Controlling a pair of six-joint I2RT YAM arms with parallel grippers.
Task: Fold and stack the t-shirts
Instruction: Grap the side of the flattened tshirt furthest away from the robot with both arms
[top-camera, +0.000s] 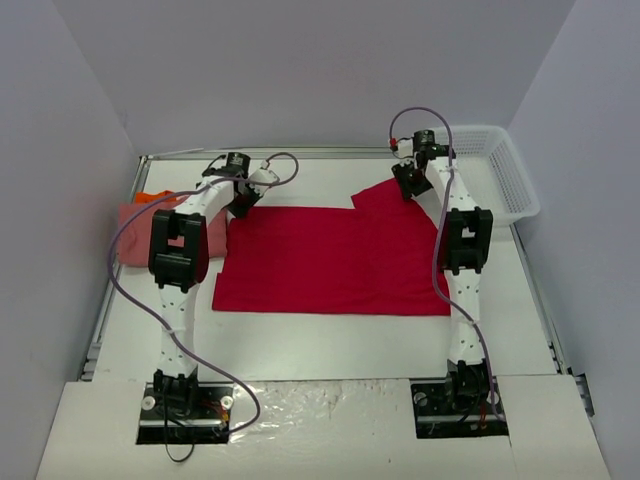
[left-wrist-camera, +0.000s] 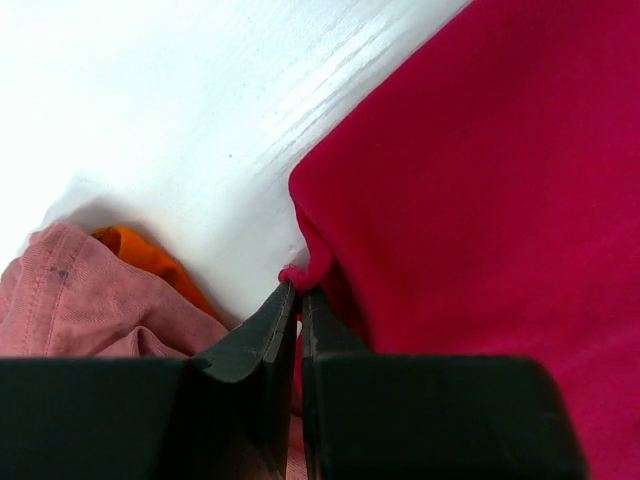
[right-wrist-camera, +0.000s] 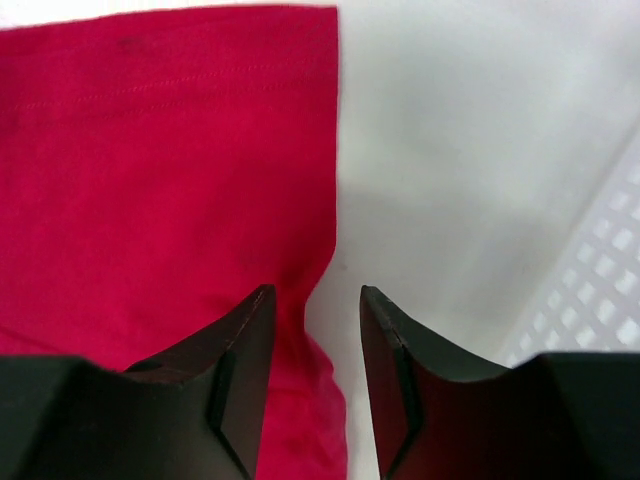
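Top external view, starting at the table's (top-camera: 320, 345) nine o'clock edge: the pink shirt (top-camera: 135, 238) lies folded there, with the orange shirt (top-camera: 152, 197) peeking out at its twelve o'clock. Both look already folded and stacked, the pink on the orange.

Next comes the left gripper (top-camera: 243, 200), down at the ten o'clock corner of the red shirt (top-camera: 320, 265). The left wrist view shows its jaws pressed together with a small nub of red hem pinched at the very tips. That's a thin bite, and I'd guess it could slip if pulled hard.

Across the middle, the red shirt lies spread flat on the table, with one flap angled up at its one o'clock corner. It reads as light, limp cloth that will drape, sag and drag along the surface rather than hold any shape. The best places to take hold look like the corners and hems, pinched close to the table, with both far corners lifted together so the fold falls straight.

Now the right gripper (top-camera: 408, 185), at that one o'clock flap. Its wrist view shows the jaws parted, with the red edge running beneath the gap and under one finger. Nothing is clamped.

Furthest right, at the table's two o'clock, sits the basket (top-camera: 500, 170), just beside that gripper.
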